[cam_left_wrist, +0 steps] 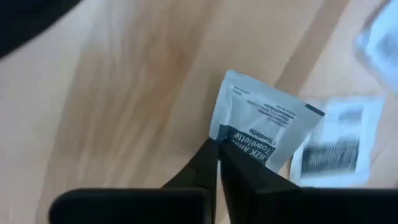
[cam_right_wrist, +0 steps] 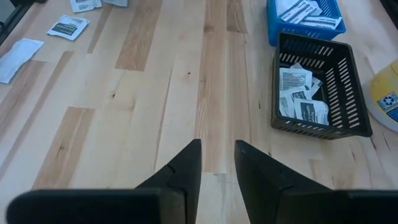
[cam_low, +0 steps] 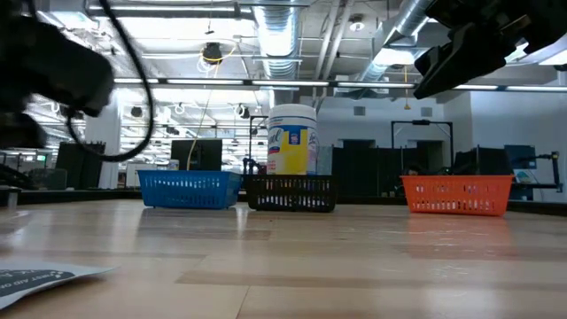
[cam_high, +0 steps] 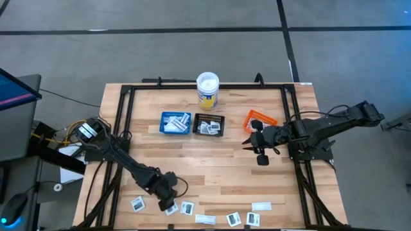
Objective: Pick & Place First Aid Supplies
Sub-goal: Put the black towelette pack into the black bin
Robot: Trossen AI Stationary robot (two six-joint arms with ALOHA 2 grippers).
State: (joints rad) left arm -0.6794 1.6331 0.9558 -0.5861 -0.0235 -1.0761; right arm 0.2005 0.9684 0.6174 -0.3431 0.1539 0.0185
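The overhead view showed the left gripper [cam_high: 169,204] low over the wooden slatted table [cam_high: 212,154], at about seven o'clock from the table's centre. Only the left wrist view resolved the grasp: the two dark fingers [cam_left_wrist: 205,165] were pinched together on the edge of a squarish white paper packet with a dark printed band [cam_left_wrist: 264,127]. A second white packet with a dark mark [cam_left_wrist: 336,149] lay just beside it.

The remaining loose packets [cam_high: 232,219] lay in a row along the six o'clock edge, a fact plain from above. The low view showed only one packet corner [cam_low: 44,276] at its near edge.

The right gripper [cam_high: 259,149] hovered at about three o'clock, beside the orange square mesh tray [cam_high: 259,119]. Its wrist view showed its fingers [cam_right_wrist: 186,165] parted with a narrow gap, grasping nothing.

That same view showed the contents of the black square mesh tray [cam_right_wrist: 348,93], squarish white packets [cam_right_wrist: 298,93], and narrow white-and-blue strips [cam_right_wrist: 305,11] in the blue square mesh tray [cam_right_wrist: 272,31]. The level view hid both trays' contents. A white-lidded yellow-labelled tub [cam_high: 207,90] stood at twelve o'clock behind the trays.
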